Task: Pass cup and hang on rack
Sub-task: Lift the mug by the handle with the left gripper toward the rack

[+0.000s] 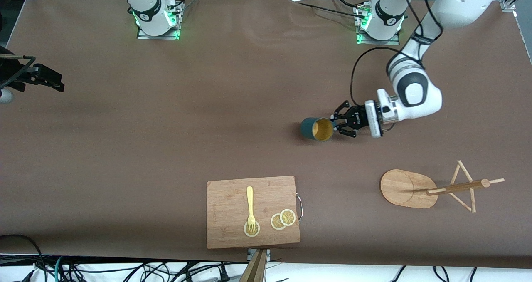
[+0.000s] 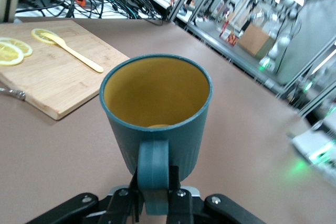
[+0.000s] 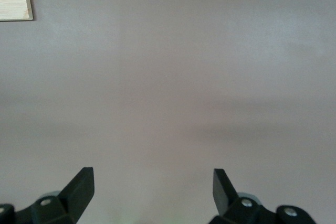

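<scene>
The left gripper (image 2: 155, 203) grips the cup (image 2: 156, 113), rigid and probably light, by its handle (image 2: 153, 174), while the waiting right gripper (image 3: 153, 187) gapes over bare table.

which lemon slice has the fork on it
The lemon slice nearest the front camera, alone under the fork tines on the cutting board; the other two overlap, uncovered.

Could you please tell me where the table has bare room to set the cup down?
The widest bare patch runs from the cutting board up to the arm bases, toward the right arm's end, under the open right gripper. A narrower strip lies between board and rack. It is also bare where the left gripper holds the cup by its handle.
</scene>
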`<action>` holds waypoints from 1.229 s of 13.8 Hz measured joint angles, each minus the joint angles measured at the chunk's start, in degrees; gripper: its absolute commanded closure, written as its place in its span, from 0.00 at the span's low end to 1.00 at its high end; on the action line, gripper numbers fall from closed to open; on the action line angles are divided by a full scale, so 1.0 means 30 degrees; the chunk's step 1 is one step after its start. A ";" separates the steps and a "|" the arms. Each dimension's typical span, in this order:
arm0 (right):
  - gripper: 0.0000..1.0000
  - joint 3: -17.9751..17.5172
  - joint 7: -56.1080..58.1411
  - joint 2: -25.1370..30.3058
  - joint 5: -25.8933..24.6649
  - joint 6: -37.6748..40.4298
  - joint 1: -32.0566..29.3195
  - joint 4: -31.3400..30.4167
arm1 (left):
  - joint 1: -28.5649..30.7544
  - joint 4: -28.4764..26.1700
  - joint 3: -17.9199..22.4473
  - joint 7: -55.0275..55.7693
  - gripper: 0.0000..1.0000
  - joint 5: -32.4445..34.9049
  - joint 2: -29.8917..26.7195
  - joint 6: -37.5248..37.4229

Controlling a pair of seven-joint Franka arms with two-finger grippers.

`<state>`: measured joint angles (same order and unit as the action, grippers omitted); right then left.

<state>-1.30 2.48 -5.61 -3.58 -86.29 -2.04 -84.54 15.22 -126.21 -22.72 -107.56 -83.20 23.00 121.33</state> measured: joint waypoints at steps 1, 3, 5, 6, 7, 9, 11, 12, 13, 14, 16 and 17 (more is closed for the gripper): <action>0.00 0.0000 0.0003 -0.0001 0.0000 0.0002 -0.0001 0.0000 | 0.0900 -0.0049 0.0042 0.1406 1.00 0.0991 -0.0148 -0.1195; 0.00 0.0001 0.0007 -0.0001 0.0000 0.0003 -0.0004 0.0002 | 0.2974 -0.0047 0.0067 0.4267 1.00 0.3116 -0.0307 -0.3533; 0.00 0.0000 0.0009 -0.0004 0.0000 0.0006 -0.0004 0.0003 | 0.4685 -0.0050 0.0103 0.5920 1.00 0.4124 -0.0330 -0.5551; 0.00 0.0001 0.0010 -0.0005 0.0000 0.0006 -0.0005 0.0003 | 0.5380 -0.0059 0.0109 0.6770 1.00 0.4609 -0.0329 -0.6303; 0.00 0.0000 0.0011 -0.0005 0.0000 0.0006 -0.0006 0.0003 | 0.5998 -0.0061 0.0111 0.7723 1.00 0.5073 -0.0328 -0.6990; 0.00 0.0001 0.0012 -0.0006 0.0000 0.0006 -0.0007 0.0003 | 0.7252 0.0044 0.0111 0.9778 1.00 0.5656 -0.0329 -0.8384; 0.00 0.0001 0.0014 -0.0009 0.0000 0.0006 -0.0011 0.0003 | 0.8407 0.0767 0.0130 1.1913 1.00 0.6451 -0.0325 -0.9650; 0.00 0.0001 0.0014 -0.0010 0.0000 0.0006 -0.0012 0.0004 | 0.8958 0.1379 0.0142 1.3061 1.00 0.6893 -0.0302 -1.0176; 0.00 0.0003 0.0015 -0.0009 0.0000 0.0006 -0.0016 0.0006 | 0.9472 0.2033 0.0159 1.4083 1.00 0.7234 -0.0176 -1.0853; 0.00 0.0003 0.0025 -0.0009 0.0000 0.0006 -0.0018 0.0006 | 0.9923 0.2712 0.0195 1.5000 1.00 0.7432 0.0150 -1.1690; 0.00 0.0004 0.0093 -0.0009 0.0000 0.0006 -0.0021 0.0006 | 1.0598 0.4307 0.0282 1.7016 1.00 0.7481 0.1421 -1.3168; 0.00 0.0004 0.0119 -0.0010 0.0000 0.0006 -0.0021 0.0006 | 1.0815 0.5234 0.0290 1.8248 1.00 0.7488 0.2194 -1.3787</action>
<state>-1.29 2.84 -5.64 -3.58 -86.27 -2.10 -84.53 47.66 -110.51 -21.85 -52.81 -60.73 29.58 79.97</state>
